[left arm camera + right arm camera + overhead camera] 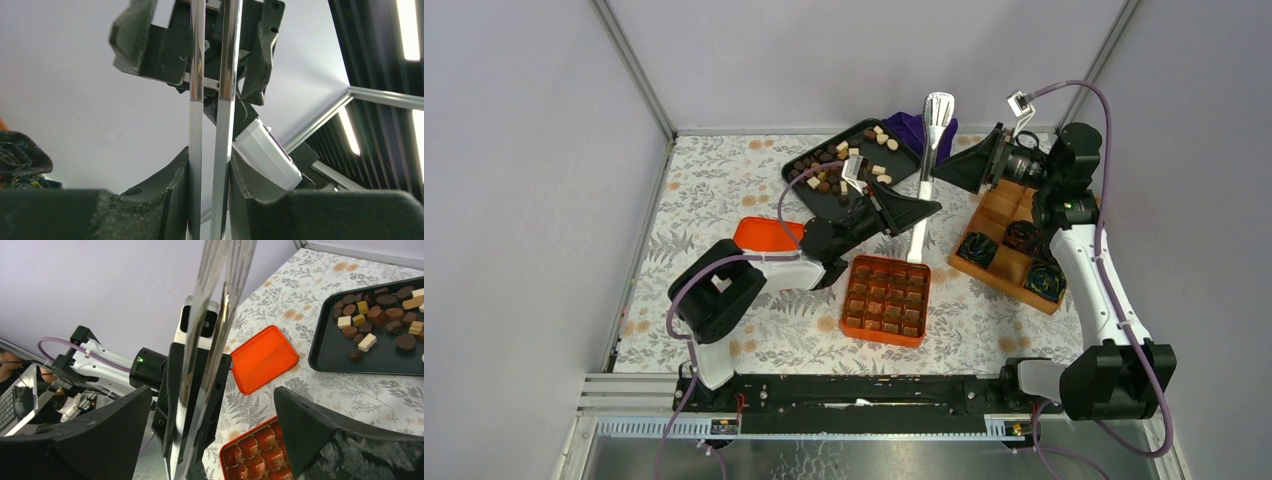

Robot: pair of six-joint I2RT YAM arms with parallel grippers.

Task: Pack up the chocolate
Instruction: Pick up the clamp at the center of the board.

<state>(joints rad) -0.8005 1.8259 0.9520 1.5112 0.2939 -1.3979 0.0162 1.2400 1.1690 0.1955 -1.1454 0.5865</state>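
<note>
Small brown and cream pieces of chocolate (pixel 849 160) (pixel 375 317) lie loose on a black tray (pixel 894 165) (pixel 345 352). An orange compartment box (pixel 886 300) (pixel 255 452) is empty. My left gripper (pixel 912 212) (pixel 210 165) is shut on a pair of metal tongs (pixel 929 165) (pixel 212 100) (pixel 220 315), both blades pinched between its pads. My right gripper (pixel 969 160) (pixel 212 410) is open wide around the upper part of the tongs, and its fingers (pixel 310 430) stand apart from the metal.
An orange lid (pixel 769 233) (pixel 262 357) lies left of the compartment box. A brown divided box (pixel 999 205) at the right holds dark crinkled rolls (pixel 977 248) (pixel 20 160). A purple cloth (pixel 909 128) lies behind the tray. Walls close in on both sides.
</note>
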